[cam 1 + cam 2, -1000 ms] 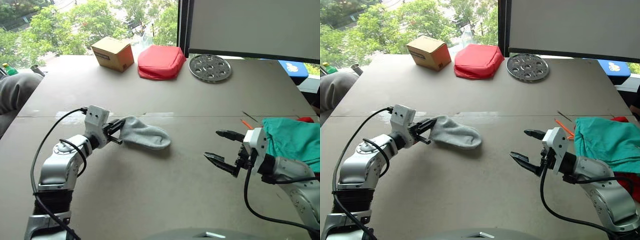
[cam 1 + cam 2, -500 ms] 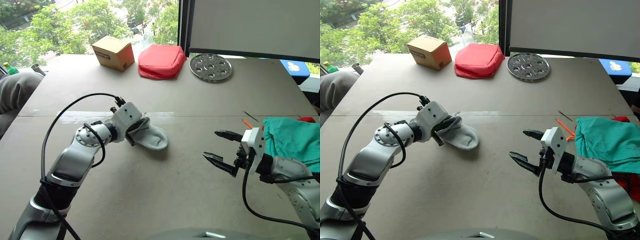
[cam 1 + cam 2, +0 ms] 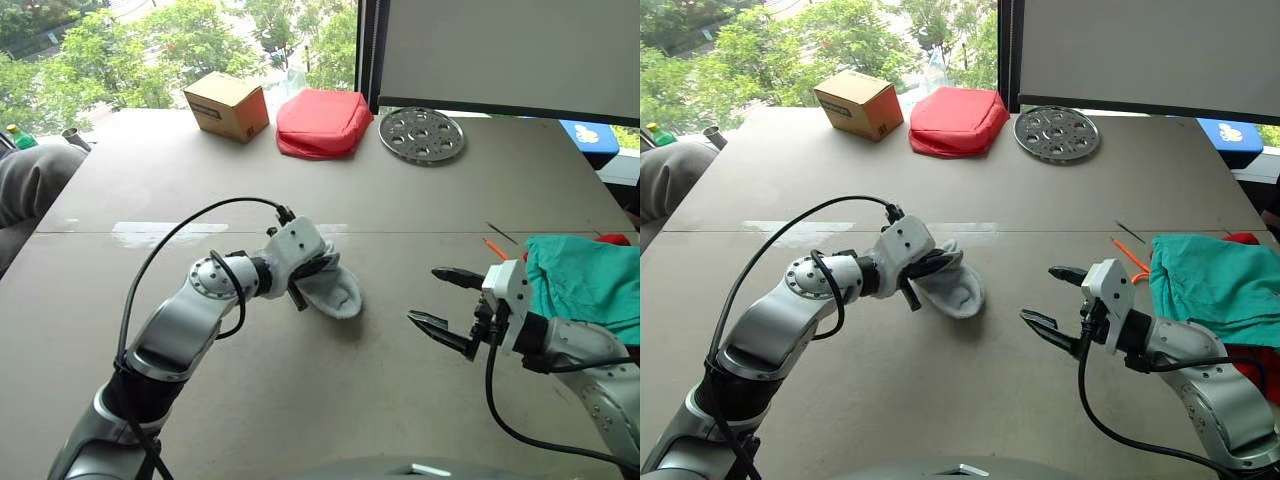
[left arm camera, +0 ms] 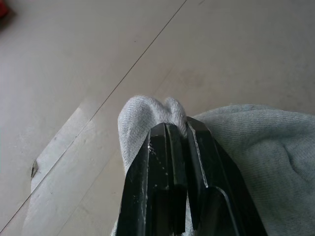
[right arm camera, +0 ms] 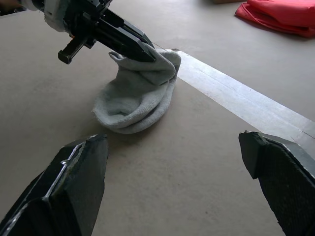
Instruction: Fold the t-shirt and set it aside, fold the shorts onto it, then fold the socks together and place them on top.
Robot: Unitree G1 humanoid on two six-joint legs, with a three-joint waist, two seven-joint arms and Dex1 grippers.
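The light grey socks [image 3: 338, 291] lie mid-table, their cuff end lifted and doubled over toward the toe. My left gripper [image 3: 318, 270] is shut on that cuff; the left wrist view shows both black fingers [image 4: 170, 157] pinching a bunch of grey knit [image 4: 147, 110]. My right gripper [image 3: 425, 296] hovers open and holding nothing a little to the right of the socks, which lie ahead of it in the right wrist view [image 5: 138, 96]. The teal shorts [image 3: 585, 280] with an orange cord [image 3: 493, 247] lie at the right edge, on top of the red t-shirt [image 3: 1262, 365], which is mostly hidden.
Along the far edge stand a cardboard box [image 3: 226, 105], a puffy red pouch [image 3: 322, 123] and a round perforated metal disc [image 3: 421, 134]. A person's grey sleeve [image 3: 30, 185] rests at the table's left edge. A pale seam [image 3: 160, 229] crosses the table.
My left gripper has swung to the right with the socks' cuff, doubling the socks over on themselves. The right gripper has stayed open and nearly still.
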